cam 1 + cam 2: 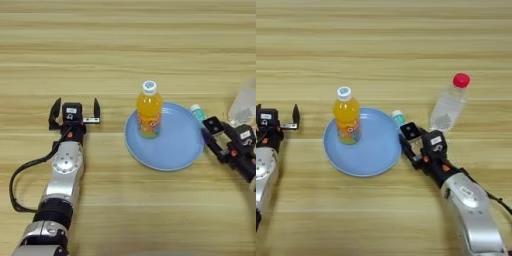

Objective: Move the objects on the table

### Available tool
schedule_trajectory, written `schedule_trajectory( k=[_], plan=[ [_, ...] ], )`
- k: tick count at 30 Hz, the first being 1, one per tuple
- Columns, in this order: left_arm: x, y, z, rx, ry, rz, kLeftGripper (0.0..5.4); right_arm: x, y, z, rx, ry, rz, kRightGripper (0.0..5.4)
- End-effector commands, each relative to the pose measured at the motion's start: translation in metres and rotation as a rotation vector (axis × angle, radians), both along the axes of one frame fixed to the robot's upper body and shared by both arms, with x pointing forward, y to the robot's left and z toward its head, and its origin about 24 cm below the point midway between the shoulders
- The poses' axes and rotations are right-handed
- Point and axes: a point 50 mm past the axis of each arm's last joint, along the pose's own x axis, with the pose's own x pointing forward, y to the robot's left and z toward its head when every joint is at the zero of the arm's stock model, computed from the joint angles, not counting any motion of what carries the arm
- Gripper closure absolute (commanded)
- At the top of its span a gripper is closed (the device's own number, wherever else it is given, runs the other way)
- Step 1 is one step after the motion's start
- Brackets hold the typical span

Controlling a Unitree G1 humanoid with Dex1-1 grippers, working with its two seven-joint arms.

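Observation:
A small orange-drink bottle (149,111) with a white cap stands upright on the left part of a blue plate (172,145). At the plate's right rim, the capped end of a slim green-and-white tube (399,118) pokes out. Right in front of it sits the tip of my right gripper (407,141); the rest of the tube is hidden there. I cannot tell whether the gripper touches the tube. My left gripper (76,106) rests open and empty on the table (125,45), left of the plate.
A clear plastic bottle (447,109) with a red cap stands upright just right of the plate, close behind my right arm. A black cable (22,175) loops beside my left forearm.

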Motion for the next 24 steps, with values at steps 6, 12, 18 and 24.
schedule_trajectory(
  k=[6,12,18,24],
  plan=[
    [0.001,-0.004,0.002,-0.004,-0.010,-0.005,0.00,0.005,0.025,0.000,-0.010,-0.001,0.084,2.92],
    [0.001,-0.004,0.002,-0.005,-0.011,-0.004,0.00,0.002,0.036,-0.005,-0.008,0.019,0.124,2.92],
    [0.001,-0.004,0.002,-0.006,-0.011,-0.002,0.00,0.000,0.040,-0.009,-0.008,0.039,0.144,2.28],
    [0.002,-0.003,0.002,-0.006,-0.012,-0.001,0.00,0.000,0.040,-0.010,-0.008,0.041,0.139,1.56]
  ],
)
